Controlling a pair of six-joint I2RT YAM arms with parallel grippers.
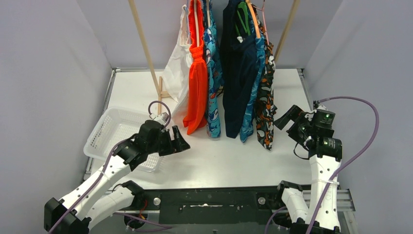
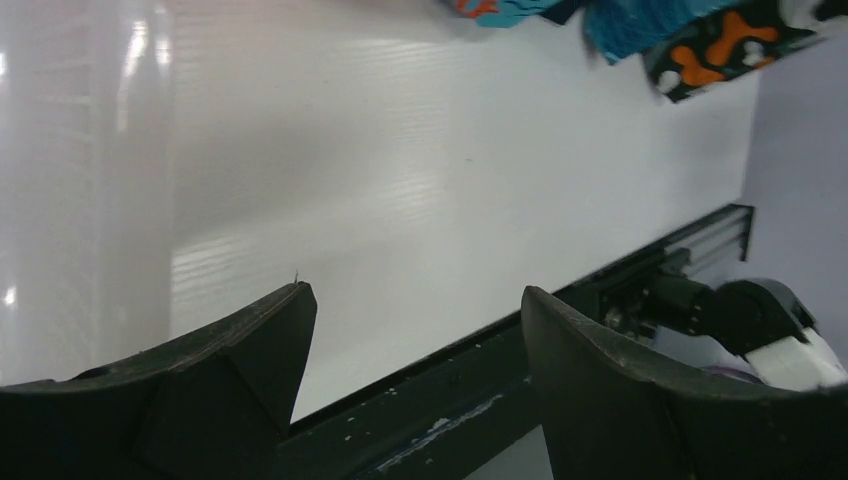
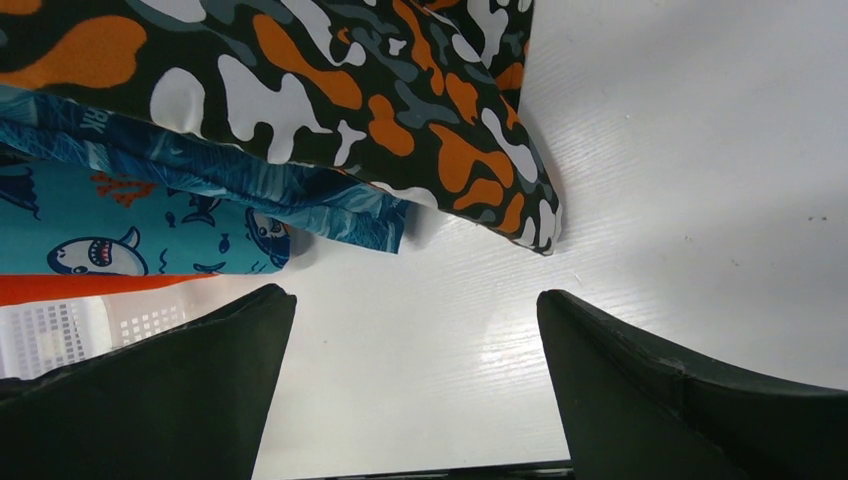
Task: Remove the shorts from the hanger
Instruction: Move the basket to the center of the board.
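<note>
At the far middle of the surface [image 1: 229,161], the shorts [image 1: 238,73] all hang on their hangers [image 1: 253,19]. None is off yet, so reaching looks like the step now. The right tool [image 1: 286,123] is wide open and empty, raised and just right of the camouflage pair [image 1: 265,114]. Next it must close on that cloth and tug. The left tool [image 1: 178,145] sits wide open and empty by the basket [image 1: 104,131].

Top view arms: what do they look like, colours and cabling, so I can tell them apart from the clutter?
The left arm and right arm match: white link shells with black joints and black bases. A purple cable runs along each up to the wrist. The left tool and right tool are black, with two wedge-shaped fingers.
</note>
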